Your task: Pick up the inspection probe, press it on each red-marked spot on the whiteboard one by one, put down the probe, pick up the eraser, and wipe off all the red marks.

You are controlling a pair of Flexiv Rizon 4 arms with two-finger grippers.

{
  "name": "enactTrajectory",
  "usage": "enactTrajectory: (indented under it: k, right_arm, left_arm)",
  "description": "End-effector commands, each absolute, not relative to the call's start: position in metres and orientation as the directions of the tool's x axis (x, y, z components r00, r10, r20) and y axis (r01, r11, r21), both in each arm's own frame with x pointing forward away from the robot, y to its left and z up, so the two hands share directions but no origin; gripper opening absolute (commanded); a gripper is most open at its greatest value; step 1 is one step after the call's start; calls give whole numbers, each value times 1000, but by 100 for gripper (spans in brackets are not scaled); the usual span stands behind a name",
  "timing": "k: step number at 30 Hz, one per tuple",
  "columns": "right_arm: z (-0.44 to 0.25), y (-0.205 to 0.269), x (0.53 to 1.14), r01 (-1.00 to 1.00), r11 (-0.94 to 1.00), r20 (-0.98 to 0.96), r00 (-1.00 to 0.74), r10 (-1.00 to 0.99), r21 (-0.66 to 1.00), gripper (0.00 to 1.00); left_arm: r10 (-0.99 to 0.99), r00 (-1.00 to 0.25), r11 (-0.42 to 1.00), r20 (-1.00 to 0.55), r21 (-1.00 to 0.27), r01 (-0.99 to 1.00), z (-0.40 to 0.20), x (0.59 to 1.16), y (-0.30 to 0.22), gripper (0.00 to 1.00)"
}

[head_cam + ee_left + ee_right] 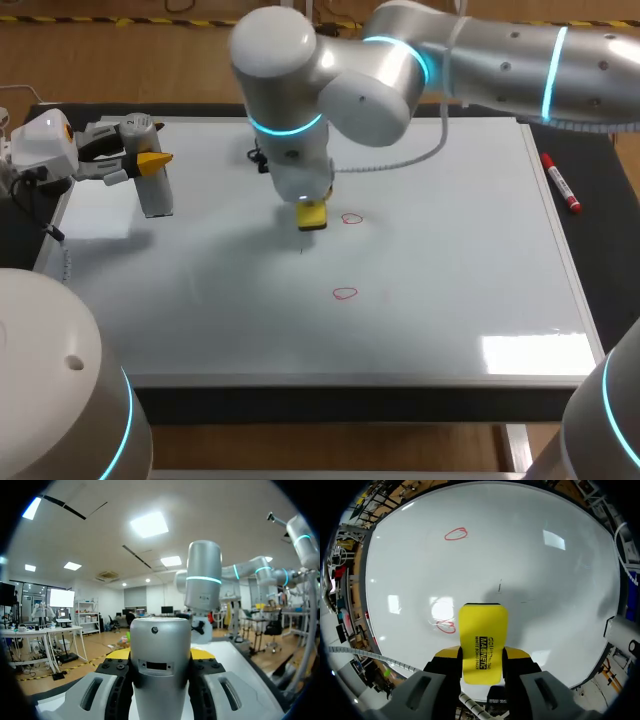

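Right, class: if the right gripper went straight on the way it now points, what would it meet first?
The whiteboard: the eraser held in the right gripper leads, aimed at bare surface beside the nearer red mark, not on it. How small the gap is, I cannot tell.

- Eraser (312, 216) over the middle of the board (450, 260), a mark (351, 218) just right of it.
- Second mark (345, 293) nearer the front edge.
- Probe (157, 190) upright at the board's left.
- Marker (561, 182) right of the board.

Yellow eraser (482, 640) — red marks (345, 293), white whiteboard (450, 250)
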State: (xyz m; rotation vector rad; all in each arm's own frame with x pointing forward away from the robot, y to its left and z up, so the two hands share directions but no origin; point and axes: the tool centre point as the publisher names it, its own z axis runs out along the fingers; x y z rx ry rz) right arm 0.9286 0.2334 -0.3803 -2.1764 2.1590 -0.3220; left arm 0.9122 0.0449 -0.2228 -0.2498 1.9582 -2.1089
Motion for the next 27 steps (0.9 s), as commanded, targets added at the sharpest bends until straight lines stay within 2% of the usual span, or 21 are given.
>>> enactTrajectory:
  k: [1,27]
  right_arm:
    - [-368,194,936,-983,3,78,-18,-997,-183,0]
    - [-375,-19,986,-870,482,20,-486,-874,-102,0]
  left_arm:
    - [-299,-953,-62,-45,-996,67,-221,911,45,0]
    - [-299,-953,-62,-45,-996,67,-221,911,45,0]
